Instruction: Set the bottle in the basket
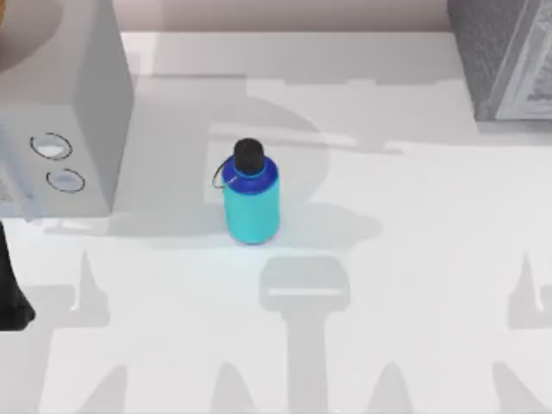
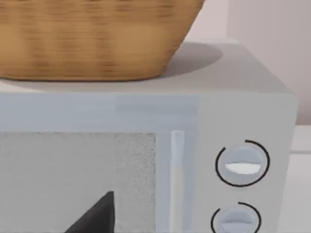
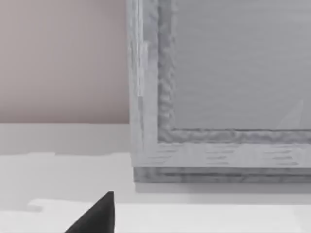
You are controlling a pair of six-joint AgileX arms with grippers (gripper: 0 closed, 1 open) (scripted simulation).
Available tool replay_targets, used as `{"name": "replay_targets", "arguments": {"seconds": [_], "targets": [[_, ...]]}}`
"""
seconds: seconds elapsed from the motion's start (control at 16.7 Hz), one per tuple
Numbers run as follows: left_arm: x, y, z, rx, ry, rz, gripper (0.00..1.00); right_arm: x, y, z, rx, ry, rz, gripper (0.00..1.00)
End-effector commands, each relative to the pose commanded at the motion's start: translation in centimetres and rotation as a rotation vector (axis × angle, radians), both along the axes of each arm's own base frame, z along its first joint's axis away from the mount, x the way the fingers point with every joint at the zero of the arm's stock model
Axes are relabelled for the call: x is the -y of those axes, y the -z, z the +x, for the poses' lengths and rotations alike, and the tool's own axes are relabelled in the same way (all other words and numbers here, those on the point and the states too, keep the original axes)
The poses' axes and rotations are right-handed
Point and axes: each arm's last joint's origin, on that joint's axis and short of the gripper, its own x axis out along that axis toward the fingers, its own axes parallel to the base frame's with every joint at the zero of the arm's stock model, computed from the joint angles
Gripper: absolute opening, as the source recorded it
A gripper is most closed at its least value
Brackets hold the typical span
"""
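The white desk (image 1: 414, 259) is carrying everything, and shadows of the two arms are falling across its near half. At the desk's far left a pale grey microwave (image 1: 73, 112) is standing, its two round dials (image 1: 52, 147) facing the middle of the desk. A woven wicker basket (image 2: 92, 39) is sitting on top of the microwave, seen close in the left wrist view. At the far right corner a grey textured box (image 1: 504, 56) is standing. The bottle (image 1: 251, 197) is standing upright near the middle of the desk, well apart from the microwave and basket, black cap on, thin tether looping at its left. A dark fingertip of the left gripper (image 2: 95, 216) is pointing toward the microwave door; a dark fingertip of the right gripper (image 3: 95, 216) is pointing toward the grey box. Whether either gripper is released or clenched, I cannot tell.
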Motion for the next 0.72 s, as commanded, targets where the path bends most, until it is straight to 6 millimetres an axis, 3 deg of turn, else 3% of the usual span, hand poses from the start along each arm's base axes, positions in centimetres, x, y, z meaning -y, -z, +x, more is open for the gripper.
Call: {"name": "replay_targets", "arguments": {"seconds": [0.42, 0.72], "targets": [[0.4, -1.0, 0.8, 0.003, 0.068, -0.004, 1.0, 0.0, 0.0, 0.0, 0.0, 0.0, 0.0, 1.0], [1.5, -2.0, 3.6, -0.037, 0.199, -0.003, 1.0, 0.0, 0.0, 0.0, 0.0, 0.0, 0.0, 1.0]]}}
